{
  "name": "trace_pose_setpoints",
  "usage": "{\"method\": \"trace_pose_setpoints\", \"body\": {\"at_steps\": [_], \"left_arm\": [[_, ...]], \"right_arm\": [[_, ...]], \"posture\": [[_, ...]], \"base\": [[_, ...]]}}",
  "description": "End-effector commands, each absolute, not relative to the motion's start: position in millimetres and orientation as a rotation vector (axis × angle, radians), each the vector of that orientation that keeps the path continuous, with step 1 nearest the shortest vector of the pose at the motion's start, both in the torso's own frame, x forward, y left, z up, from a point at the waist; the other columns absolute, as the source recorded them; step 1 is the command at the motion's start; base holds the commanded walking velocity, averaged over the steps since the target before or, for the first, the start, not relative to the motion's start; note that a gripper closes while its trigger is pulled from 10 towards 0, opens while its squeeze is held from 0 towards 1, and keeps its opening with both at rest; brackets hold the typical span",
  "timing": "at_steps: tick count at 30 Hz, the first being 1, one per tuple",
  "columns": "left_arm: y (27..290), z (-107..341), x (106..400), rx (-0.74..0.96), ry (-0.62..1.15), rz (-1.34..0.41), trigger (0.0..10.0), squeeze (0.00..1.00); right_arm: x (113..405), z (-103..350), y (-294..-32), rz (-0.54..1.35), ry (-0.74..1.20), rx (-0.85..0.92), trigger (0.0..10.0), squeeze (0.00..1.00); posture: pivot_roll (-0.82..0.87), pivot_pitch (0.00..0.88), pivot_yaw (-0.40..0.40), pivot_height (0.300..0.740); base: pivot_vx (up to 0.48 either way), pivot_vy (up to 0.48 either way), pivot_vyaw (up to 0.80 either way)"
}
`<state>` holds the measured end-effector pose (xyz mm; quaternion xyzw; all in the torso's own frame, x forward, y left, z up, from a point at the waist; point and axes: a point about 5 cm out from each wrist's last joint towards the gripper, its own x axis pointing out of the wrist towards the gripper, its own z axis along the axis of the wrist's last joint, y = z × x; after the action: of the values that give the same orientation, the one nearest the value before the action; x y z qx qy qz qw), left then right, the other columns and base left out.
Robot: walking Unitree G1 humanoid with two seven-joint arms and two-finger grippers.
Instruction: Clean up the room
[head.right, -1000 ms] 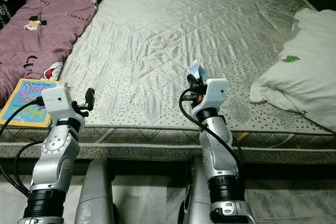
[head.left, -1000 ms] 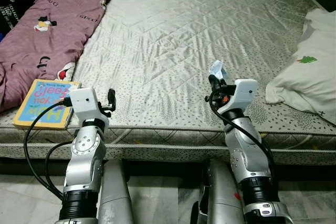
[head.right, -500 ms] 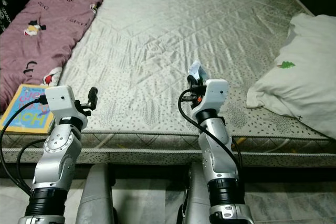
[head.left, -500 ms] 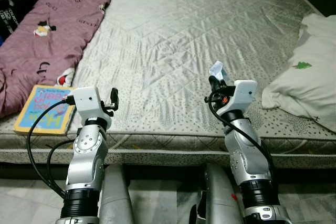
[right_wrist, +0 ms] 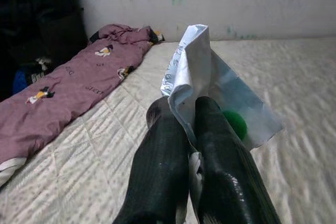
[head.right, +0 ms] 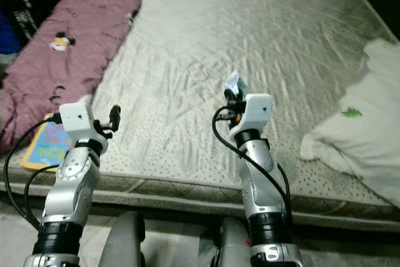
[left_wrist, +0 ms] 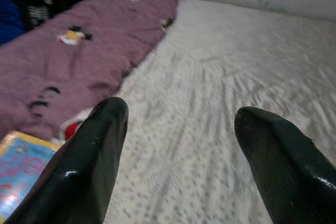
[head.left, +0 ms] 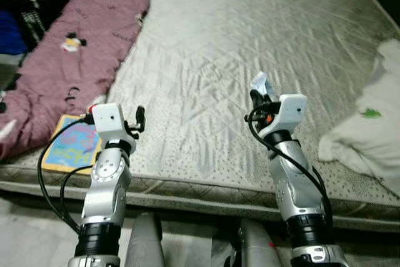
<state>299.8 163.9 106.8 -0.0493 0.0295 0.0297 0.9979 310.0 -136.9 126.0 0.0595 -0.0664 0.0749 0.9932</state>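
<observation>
Right end effector (head.left: pixel 257 94): raised over the near edge of the bed, fingers clamped on a crumpled white wrapper (right_wrist: pixel 195 72) with a green spot on it.
Left end effector (head.left: pixel 140 119): held over the near left corner of the mattress (head.left: pixel 250 42), fingers spread apart, carrying nothing.
Done so far: one piece of litter appears to be off the bed and in hand; it has yet to reach any bin.
Left to do: a colourful children's book (head.left: pixel 74 151) lies on the near left edge; beyond it a mauve cartoon-print quilt (head.left: pixel 69 60) sprawls along the left side; a white pillow (head.left: pixel 369 136) slumps at the right edge.
Hard to tell: the print on the wrapper is unreadable; dark shapes past the quilt on the far left cannot be identified; the pillow is cut off by the frame.
</observation>
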Motion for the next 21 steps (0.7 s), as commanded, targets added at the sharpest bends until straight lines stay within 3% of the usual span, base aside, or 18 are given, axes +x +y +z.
{"method": "trace_pose_setpoints", "body": {"at_steps": [1,12,16,21], "left_arm": [[163.6,105.9,299.6,-0.092,0.057,0.053,10.0,0.00],[162.1,106.2,299.6,-0.088,0.057,0.049,10.0,0.00],[161.7,106.1,300.4,-0.088,0.059,0.043,10.0,0.00],[160.5,105.1,299.8,-0.093,0.060,0.041,10.0,0.00]], "right_arm": [[310.8,128.2,-136.5,0.134,-0.141,0.088,10.0,0.00],[310.6,128.3,-141.5,0.105,-0.148,0.035,10.0,0.00],[311.3,127.3,-142.7,0.088,-0.140,0.045,10.0,0.00],[311.9,125.9,-143.9,0.075,-0.131,0.049,10.0,0.00]], "posture": [[0.04,0.000,0.002,0.707],[0.04,0.000,0.004,0.707],[0.04,0.000,0.003,0.740],[0.04,0.000,0.004,0.740]], "base": [[0.000,0.000,0.00],[0.000,0.000,0.00],[0.000,0.000,0.00],[0.000,0.000,0.00]]}}
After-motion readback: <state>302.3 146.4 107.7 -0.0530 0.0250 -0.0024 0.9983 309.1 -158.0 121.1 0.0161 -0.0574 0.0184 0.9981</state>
